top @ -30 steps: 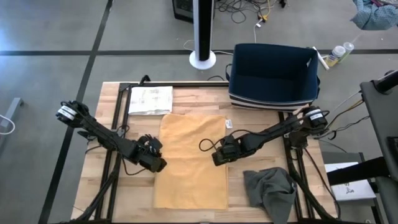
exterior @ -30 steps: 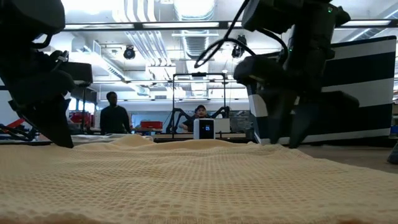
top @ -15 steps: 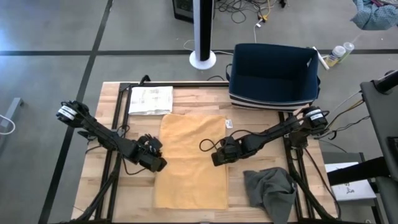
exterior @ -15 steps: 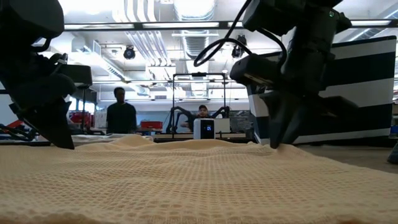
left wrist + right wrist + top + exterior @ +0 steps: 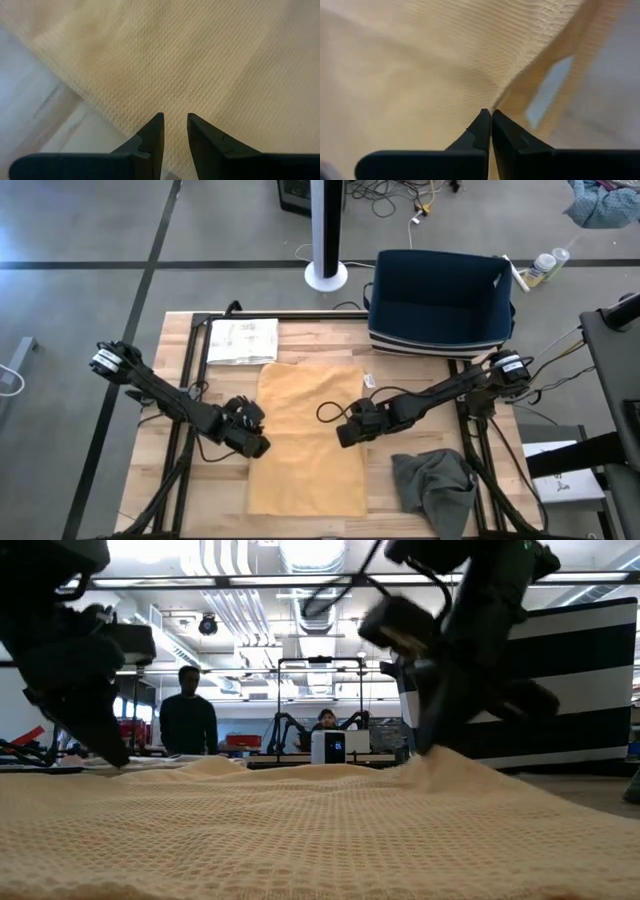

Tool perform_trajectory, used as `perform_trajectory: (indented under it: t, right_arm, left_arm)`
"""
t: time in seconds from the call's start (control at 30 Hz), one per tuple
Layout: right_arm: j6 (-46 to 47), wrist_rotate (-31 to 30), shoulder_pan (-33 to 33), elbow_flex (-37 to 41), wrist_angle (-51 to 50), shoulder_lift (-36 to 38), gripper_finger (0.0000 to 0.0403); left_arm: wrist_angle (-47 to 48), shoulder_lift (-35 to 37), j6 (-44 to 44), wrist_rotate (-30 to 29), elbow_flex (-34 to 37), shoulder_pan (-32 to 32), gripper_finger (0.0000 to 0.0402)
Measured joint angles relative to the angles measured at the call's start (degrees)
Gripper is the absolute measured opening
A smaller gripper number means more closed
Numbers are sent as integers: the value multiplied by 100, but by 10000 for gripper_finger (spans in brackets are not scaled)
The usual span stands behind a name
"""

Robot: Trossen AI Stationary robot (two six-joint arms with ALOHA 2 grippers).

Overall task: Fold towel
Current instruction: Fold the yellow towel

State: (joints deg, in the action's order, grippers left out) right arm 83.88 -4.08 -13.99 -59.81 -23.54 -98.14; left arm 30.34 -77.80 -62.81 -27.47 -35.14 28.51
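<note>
Tan waffle towel (image 5: 306,435) lies flat mid-table (image 5: 185,340), left long edge free. Right tool (image 5: 345,435) pressed together, pinching the towel's right edge, slightly lifted. Left tool (image 5: 258,446) at left edge, fingers (image 5: 152,135) narrowly spread, seemingly over cloth. Grey cloth (image 5: 432,480) lies near the right corner.

Light wooden surface (image 5: 190,330), black frame rails along its edges. Tan waffle-weave towel (image 5: 305,430) lies flat mid-surface, running from the middle down to the near edge. Taking the towel as landmark: a white printed sheet (image 5: 241,341) lies at its far left corner, just beside it; a small white tag (image 5: 368,379) lies off its far right corner; a crumpled grey cloth (image 5: 433,485) lies to its right near the front edge, apart from it; a dark blue bin (image 5: 440,302) sits beyond its far right corner, at the surface's back edge.
</note>
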Motion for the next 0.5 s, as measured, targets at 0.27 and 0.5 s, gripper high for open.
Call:
perform_trajectory:
  t: [0.27, 0.5]
  right_arm:
    - [-70, 153, -11, -345, -1525, 14, 2]
    - [97, 140, -64, -368, -2017, 14, 2]
  left_arm:
    - [258, 30, 79, -65, -162, 21, 76]
    - [212, 24, 64, -65, -89, 22, 76]
